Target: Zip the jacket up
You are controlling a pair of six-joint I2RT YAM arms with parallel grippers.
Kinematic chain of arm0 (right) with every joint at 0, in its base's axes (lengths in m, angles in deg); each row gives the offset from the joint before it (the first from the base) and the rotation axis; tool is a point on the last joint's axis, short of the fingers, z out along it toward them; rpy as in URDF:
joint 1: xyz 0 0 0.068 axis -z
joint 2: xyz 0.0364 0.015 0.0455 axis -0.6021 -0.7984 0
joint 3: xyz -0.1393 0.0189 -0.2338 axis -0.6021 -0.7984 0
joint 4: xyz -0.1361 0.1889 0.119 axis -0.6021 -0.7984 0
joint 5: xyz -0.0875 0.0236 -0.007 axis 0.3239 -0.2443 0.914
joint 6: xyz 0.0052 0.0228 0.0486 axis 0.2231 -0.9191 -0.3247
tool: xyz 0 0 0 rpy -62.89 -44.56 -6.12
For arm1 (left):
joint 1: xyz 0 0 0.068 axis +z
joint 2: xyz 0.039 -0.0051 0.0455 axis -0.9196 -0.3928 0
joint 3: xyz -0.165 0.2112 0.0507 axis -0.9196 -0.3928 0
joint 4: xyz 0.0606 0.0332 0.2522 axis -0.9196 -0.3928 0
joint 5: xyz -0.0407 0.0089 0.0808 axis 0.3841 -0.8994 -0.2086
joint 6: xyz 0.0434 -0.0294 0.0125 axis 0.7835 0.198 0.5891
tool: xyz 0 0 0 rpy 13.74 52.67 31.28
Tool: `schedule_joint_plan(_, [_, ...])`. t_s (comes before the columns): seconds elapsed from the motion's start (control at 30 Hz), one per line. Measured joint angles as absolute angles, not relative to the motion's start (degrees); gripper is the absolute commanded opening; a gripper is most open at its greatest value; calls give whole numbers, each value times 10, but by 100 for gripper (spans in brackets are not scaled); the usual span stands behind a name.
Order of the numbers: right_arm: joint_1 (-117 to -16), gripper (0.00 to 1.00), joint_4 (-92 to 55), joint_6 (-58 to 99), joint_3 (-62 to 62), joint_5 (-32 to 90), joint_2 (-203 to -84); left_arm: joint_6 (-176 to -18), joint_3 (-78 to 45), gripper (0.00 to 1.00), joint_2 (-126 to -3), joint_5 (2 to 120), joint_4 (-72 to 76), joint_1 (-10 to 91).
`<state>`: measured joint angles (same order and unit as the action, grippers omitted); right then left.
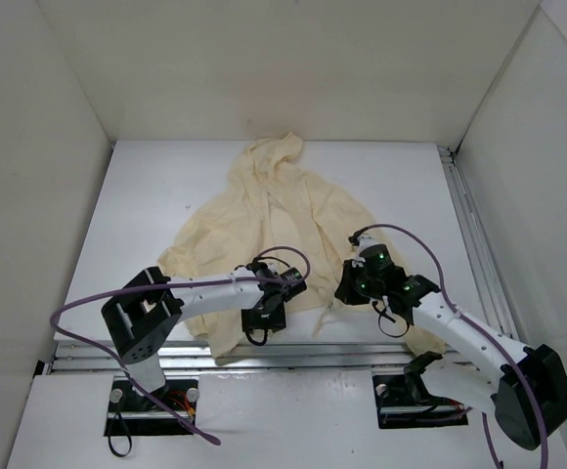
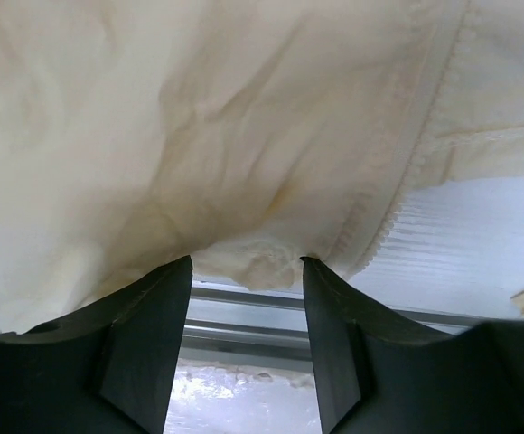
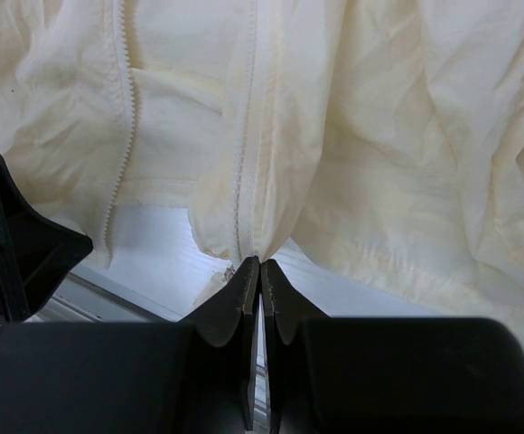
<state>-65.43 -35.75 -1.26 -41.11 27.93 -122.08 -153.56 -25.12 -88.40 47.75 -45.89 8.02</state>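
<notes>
Left arm (image 1: 196,293): white, bolted at near edge, reaching right and forward over the jacket's lower part.
Right arm (image 1: 469,337): white, bolted at near edge, reaching left toward the hem.
Table (image 1: 147,195): white, boxed in by white walls (image 1: 264,68); metal rail (image 1: 313,354) along the near edge.
Jacket (image 1: 274,215): pale yellow-cream, thin and creased, lying flat in the middle of the table, spread wide to both sides; front open.
Hood (image 1: 274,156): at the far end, pointing at the back wall, crumpled to a peak.
Hem (image 1: 227,337): at the near end, by the arms; near-left corner reaching the rail.
Left gripper (image 1: 264,318) (image 2: 247,262): released, fingers well apart, on the hem left of the front opening; a small bunch of hem fabric sitting between the tips, both fingers bare of cloth.
Right gripper (image 1: 347,291) (image 3: 260,262): clenched, fingers pressed together, pinching the jacket's bottom edge right at the foot of one zip half.
Zip: two cream toothed halves, one (image 3: 248,136) running up from the pinched spot, the other (image 3: 122,117) to its left; apart at the bottom, with bare table showing between. Pull not made out.
</notes>
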Motion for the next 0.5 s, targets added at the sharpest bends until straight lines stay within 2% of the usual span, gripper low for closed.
schedule_joint_plan(0.5, [-654, 0, -358, -8, -411, 270, -1219, -1520, -232, 53, -864, 465, -478, 70])
